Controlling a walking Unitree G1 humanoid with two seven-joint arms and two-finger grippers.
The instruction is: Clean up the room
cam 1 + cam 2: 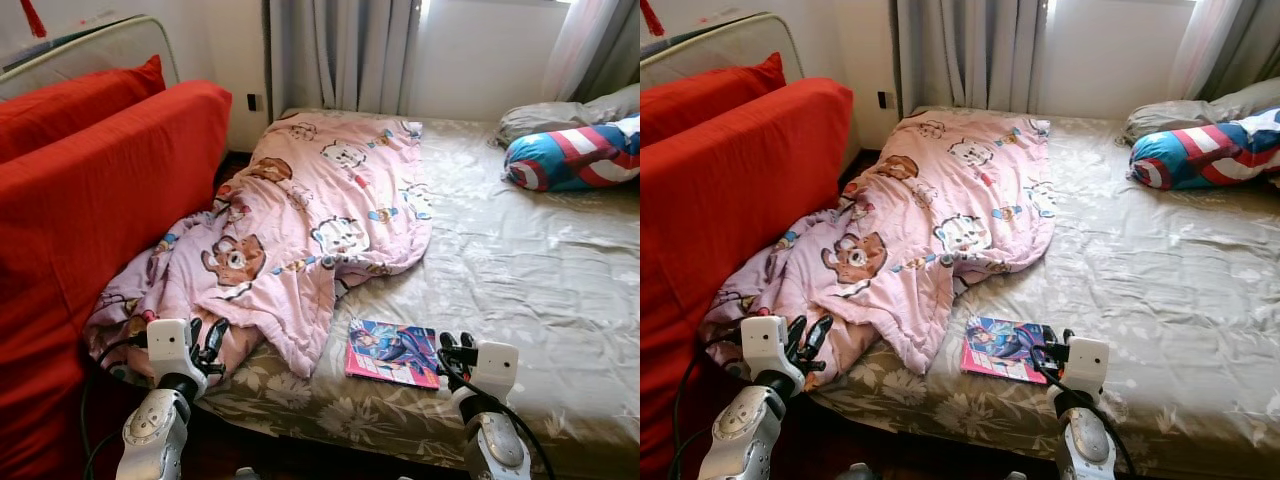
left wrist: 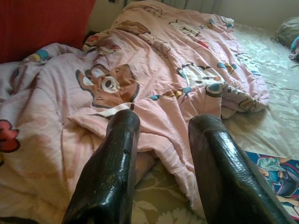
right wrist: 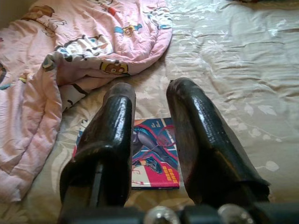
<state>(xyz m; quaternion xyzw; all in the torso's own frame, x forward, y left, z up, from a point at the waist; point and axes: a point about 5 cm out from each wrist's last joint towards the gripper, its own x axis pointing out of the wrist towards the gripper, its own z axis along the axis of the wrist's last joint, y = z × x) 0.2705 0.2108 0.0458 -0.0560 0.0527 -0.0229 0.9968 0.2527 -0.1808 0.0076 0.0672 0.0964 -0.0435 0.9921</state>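
I hold the right gripper [image 3: 149, 100], fingers apart and empty, just short of the comic book [image 1: 392, 353] lying flat at the bed's [image 1: 560, 300] front edge, directly ahead, nearer than the open left gripper [image 1: 207, 340].

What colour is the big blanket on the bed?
The blanket is pink, printed with cartoon animals; the left eye view shows it best.

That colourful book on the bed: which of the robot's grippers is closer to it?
The right. The right gripper sits just beside the book, fingers open and apart from it. The left gripper is further off, open at the pink blanket's edge.
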